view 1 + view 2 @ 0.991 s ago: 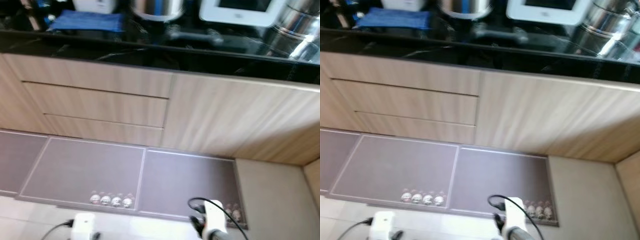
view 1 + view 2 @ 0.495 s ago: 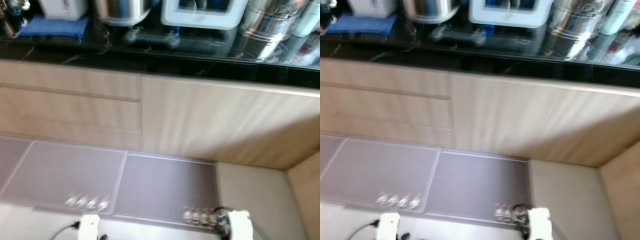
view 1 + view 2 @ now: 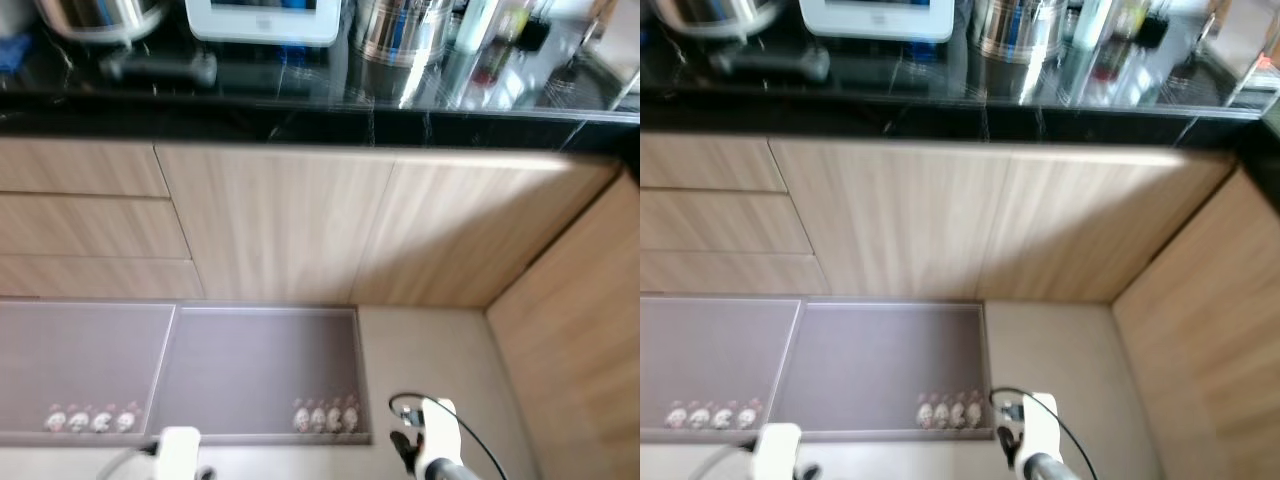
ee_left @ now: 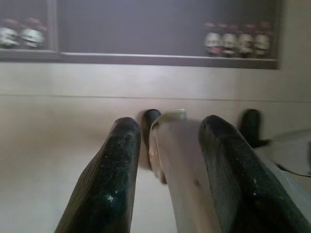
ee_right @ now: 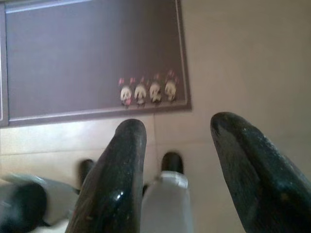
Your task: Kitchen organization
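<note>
Camera panned right; both grippers [image 4: 167,160] [image 5: 187,160] seemingly parted, empty.

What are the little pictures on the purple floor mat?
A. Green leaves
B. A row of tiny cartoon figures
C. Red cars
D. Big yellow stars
B: a row of small pale cartoon figures with pink bits on top sits along the edge of the purple floor mat.
</note>
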`<state>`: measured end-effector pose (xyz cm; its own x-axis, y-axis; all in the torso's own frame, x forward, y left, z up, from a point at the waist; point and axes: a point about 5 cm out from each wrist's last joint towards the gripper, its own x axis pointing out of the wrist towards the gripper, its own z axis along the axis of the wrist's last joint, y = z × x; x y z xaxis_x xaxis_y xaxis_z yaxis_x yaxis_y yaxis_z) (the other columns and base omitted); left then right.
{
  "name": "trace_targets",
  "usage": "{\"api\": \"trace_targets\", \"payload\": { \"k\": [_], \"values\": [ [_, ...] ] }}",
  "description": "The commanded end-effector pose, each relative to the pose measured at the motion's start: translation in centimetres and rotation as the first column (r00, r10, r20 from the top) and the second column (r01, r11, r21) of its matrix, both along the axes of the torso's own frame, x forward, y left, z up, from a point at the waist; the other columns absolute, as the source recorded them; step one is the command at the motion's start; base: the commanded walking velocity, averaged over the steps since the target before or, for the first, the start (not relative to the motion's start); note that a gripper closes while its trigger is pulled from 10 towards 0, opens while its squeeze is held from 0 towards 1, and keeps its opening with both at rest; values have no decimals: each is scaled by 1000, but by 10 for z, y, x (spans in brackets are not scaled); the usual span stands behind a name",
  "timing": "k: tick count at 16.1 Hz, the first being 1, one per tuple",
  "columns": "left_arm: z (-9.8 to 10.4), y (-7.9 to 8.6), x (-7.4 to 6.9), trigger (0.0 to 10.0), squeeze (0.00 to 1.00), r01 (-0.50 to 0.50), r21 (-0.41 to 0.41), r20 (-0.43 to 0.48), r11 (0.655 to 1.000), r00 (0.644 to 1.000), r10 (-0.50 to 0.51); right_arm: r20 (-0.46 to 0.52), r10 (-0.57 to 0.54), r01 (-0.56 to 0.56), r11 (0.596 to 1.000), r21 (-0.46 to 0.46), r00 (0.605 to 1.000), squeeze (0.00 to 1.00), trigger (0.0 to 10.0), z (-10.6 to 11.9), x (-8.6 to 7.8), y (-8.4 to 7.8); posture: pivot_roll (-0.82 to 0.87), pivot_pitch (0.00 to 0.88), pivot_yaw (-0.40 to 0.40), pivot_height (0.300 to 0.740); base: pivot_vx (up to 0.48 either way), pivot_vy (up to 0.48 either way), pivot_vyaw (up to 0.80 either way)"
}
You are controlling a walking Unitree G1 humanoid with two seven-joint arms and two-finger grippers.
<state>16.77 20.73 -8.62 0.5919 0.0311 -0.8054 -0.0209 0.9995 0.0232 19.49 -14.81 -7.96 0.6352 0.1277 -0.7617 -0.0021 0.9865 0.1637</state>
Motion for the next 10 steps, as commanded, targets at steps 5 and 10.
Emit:
{"api": "trace_targets", "payload": {
  "k": [5,10],
  "values": [
    [-3,7,-9,10000,0,-7,-10,-48,1000,999,7,9,32,-32,999,16,999,0,10000,12,23,44,30,98,-84,740,0,-54,0],
    [-3,9,-10,10000,0,-3,-8,-54,1000,999,3,-4,8,-8,1000,7,1000,0,10000,5,11,24,29,97,-69,740,0,0,0]
  ]
}}
